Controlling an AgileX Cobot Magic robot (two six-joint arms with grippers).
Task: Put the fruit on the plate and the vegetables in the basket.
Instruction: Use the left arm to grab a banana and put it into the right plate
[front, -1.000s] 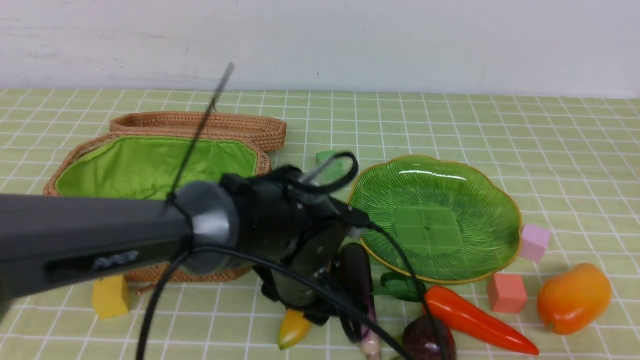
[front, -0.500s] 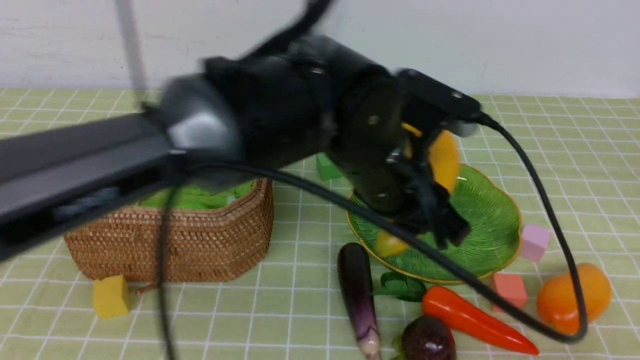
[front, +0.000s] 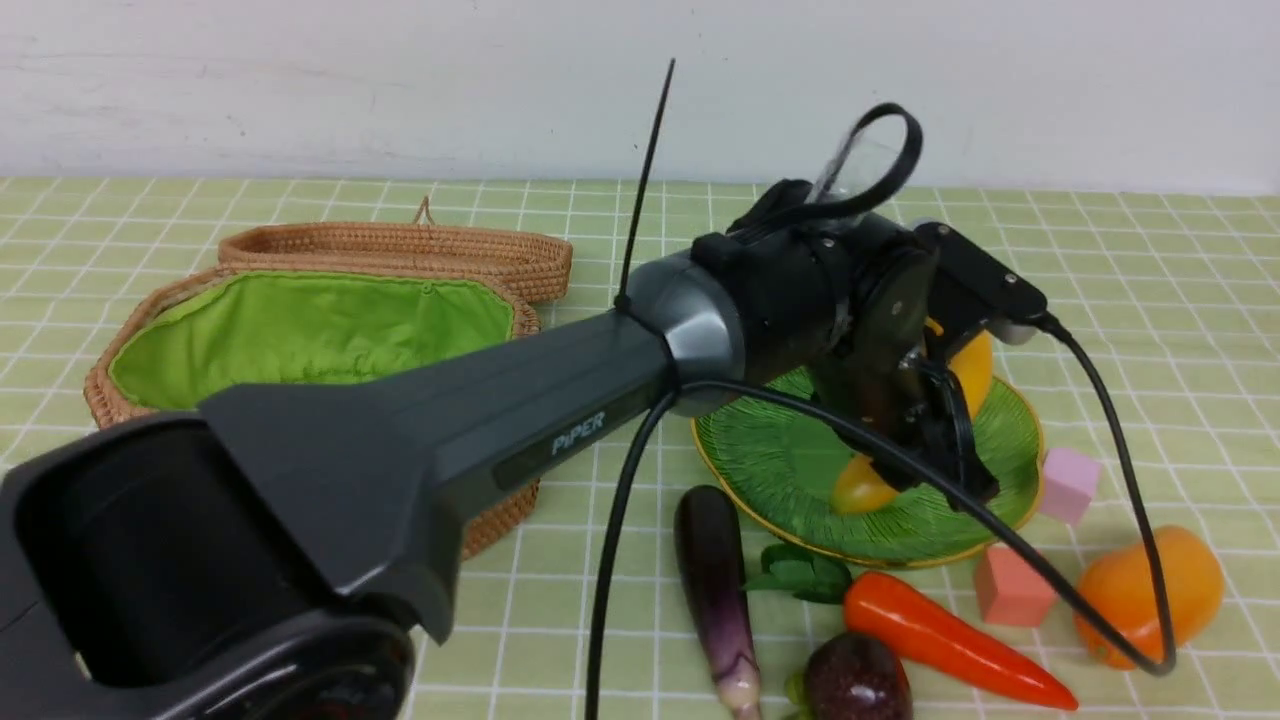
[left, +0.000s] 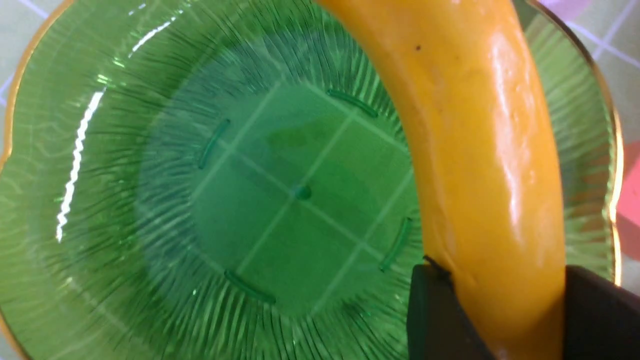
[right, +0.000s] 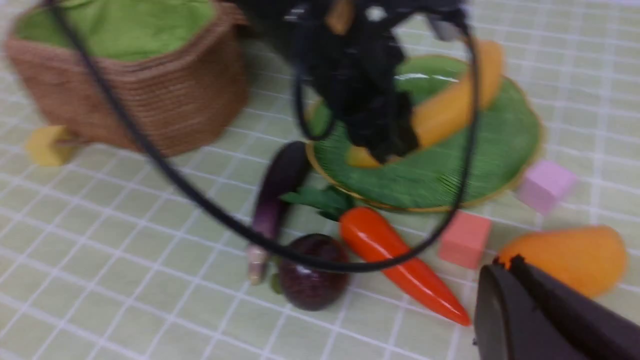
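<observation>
My left gripper (front: 950, 440) (left: 500, 272) is shut on the yellow banana (front: 862, 488) (left: 480, 150), holding it over the green plate (front: 790, 470) (left: 200, 200). The banana's lower end is still a little above the dish. The basket (front: 310, 330) stands open at the left. On the cloth in front of the plate lie the eggplant (front: 712, 580), the carrot (front: 940, 640) and the round dark-purple fruit (front: 855, 685). The orange mango (front: 1150, 590) (right: 575, 255) lies to the right. In the right wrist view my right gripper (right: 507, 260) is shut and empty, just short of the mango.
A pink cube (front: 1012, 585) and a lilac cube (front: 1068, 483) sit by the plate's right rim. A yellow cube (right: 45, 145) lies by the basket's front corner. The left arm's black cable (front: 1120, 600) hangs down over the carrot and mango.
The left arm has lifted the banana from the cloth beside the eggplant, swung it right over the plate, and lowered it towards the dish.
</observation>
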